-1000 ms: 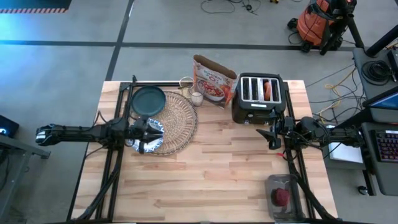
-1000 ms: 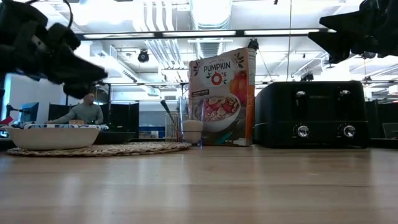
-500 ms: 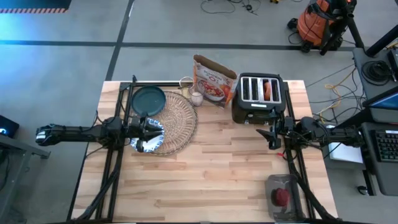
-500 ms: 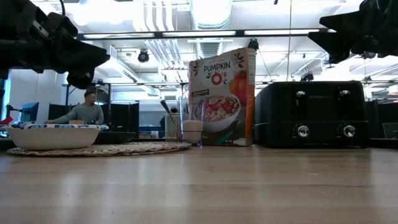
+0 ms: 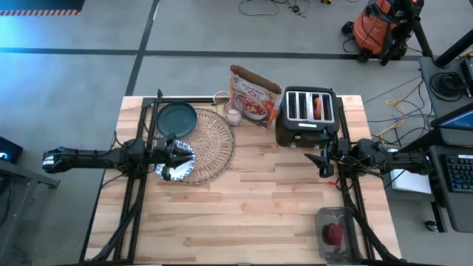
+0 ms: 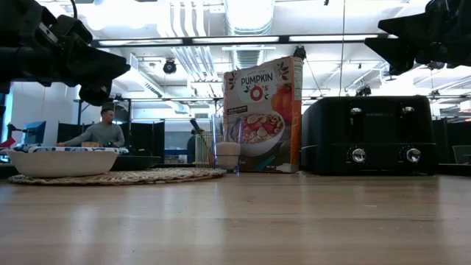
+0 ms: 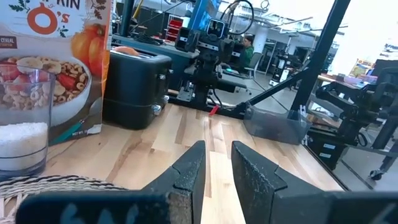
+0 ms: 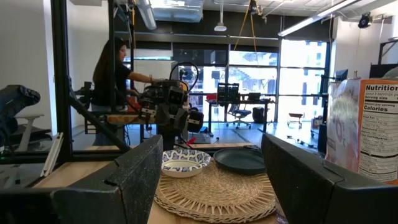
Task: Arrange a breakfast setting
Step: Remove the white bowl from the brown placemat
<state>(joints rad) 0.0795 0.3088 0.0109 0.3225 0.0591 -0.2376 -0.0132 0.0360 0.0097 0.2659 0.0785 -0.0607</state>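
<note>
On the left, one left gripper [image 5: 179, 157] hangs above the bowl, its fingers [image 7: 189, 177] drawn close with only a thin gap between them and nothing held. One blue-and-white bowl [image 5: 176, 162] sits beneath it on the left edge of the single round woven placemat [image 5: 211, 144]. One dark teal plate [image 5: 177, 119] lies just behind the bowl, overlapping the mat's far left rim. At the mat's far right edge stands one small clear glass [image 5: 233, 116], part full of something white, and one more glass container [image 5: 220, 97] stands behind it. Next comes one cereal box [image 5: 253, 96], upright, then one black four-slot toaster [image 5: 307, 117] with one browned bagel [image 5: 318, 108] showing in a right-hand slot. In front of the toaster's right corner, one right gripper [image 5: 325, 157] hovers above the wood with its jaws spread wide and empty. Near the table's [image 5: 251, 214] front right corner, one clear tray [image 5: 336, 233] holds one small red fruit [image 5: 335, 233]. In the low view, one person [image 6: 99, 131] sits in the room behind.
</note>
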